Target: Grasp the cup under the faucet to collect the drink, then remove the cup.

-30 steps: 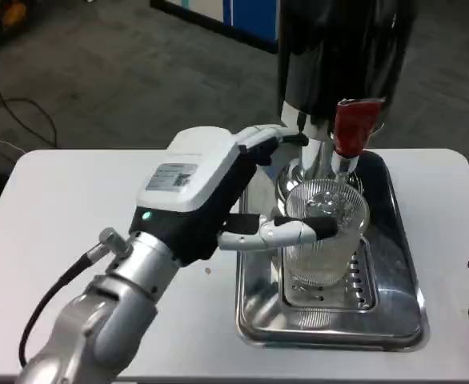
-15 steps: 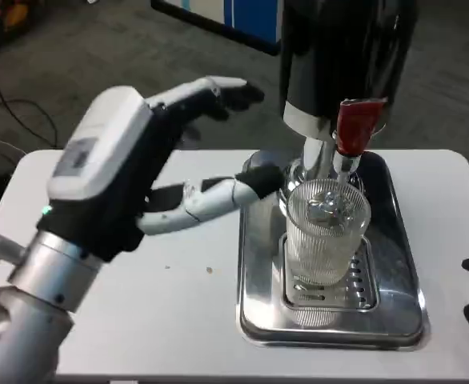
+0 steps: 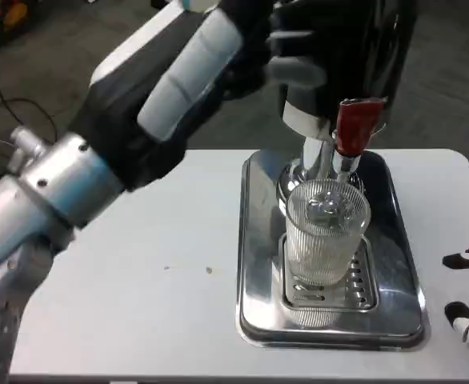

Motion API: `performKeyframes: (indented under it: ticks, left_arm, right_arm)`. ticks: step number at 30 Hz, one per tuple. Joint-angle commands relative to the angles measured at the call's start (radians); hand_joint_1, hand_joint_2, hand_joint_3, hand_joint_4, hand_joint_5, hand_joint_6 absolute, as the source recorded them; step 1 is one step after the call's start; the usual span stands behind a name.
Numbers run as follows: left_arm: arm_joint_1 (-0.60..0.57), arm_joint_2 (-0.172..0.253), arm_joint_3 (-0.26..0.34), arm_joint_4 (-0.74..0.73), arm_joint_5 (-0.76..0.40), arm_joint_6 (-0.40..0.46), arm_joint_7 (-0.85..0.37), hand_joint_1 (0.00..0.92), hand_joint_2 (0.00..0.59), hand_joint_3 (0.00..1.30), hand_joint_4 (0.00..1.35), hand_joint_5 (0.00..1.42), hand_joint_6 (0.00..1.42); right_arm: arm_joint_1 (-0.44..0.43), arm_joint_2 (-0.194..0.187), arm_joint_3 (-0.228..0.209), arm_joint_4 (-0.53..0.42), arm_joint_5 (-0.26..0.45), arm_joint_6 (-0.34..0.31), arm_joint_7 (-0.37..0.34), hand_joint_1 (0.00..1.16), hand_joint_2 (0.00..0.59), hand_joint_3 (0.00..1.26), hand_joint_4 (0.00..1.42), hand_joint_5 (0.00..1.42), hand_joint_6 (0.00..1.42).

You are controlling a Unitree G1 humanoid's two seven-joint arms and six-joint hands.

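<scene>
The ribbed clear cup [image 3: 326, 232] stands on the drip tray [image 3: 254, 264] beneath the red faucet [image 3: 353, 128]. The left hand [image 3: 218, 48], raised well above-left, holds nothing; finger spread unclear. Right hand [image 3: 468, 296] fingertips hover above the counter [image 3: 138, 288] near its right edge.

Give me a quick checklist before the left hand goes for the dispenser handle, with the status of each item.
1. Clear ribbed glass cup under the spout: ok.
2. Cup upright on the steel drip tray: ok.
3. Red tap handle unobstructed: ok.
4. Left hand raised near the black dispenser body, holding nothing: ok.
5. Right hand away from the tray: ok.
6. Drink level in the cup: cannot tell.
</scene>
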Motion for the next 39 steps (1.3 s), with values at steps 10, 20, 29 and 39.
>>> performKeyframes:
  ticks: [10,20,29,39]
  left_arm:
    - [-0.284,-0.083,-0.071,0.256,-0.047,0.123,-0.023,0.0,0.074,0.07,0.01,0.12,0.18]
    - [-0.29,-0.074,-0.171,0.443,0.107,0.049,-0.137,0.0,0.069,0.05,0.0,0.09,0.16]
    - [-0.282,-0.05,-0.21,0.489,0.192,0.019,-0.218,0.0,0.07,0.05,0.0,0.09,0.16]
    - [-0.258,-0.001,-0.24,0.472,0.275,-0.009,-0.279,0.0,0.073,0.1,0.01,0.09,0.16]
  right_arm:
    - [0.022,0.009,-0.009,-0.039,0.009,0.002,-0.014,0.3,0.454,0.17,0.07,0.08,0.0]
    - [0.043,0.011,-0.032,-0.043,0.026,-0.007,-0.017,0.3,0.454,0.18,0.07,0.09,0.0]
    - [0.058,0.008,-0.043,-0.043,0.042,-0.012,-0.017,0.3,0.454,0.18,0.07,0.09,0.0]
    - [0.056,0.008,-0.037,-0.047,0.052,-0.004,-0.01,0.3,0.454,0.18,0.07,0.09,0.0]
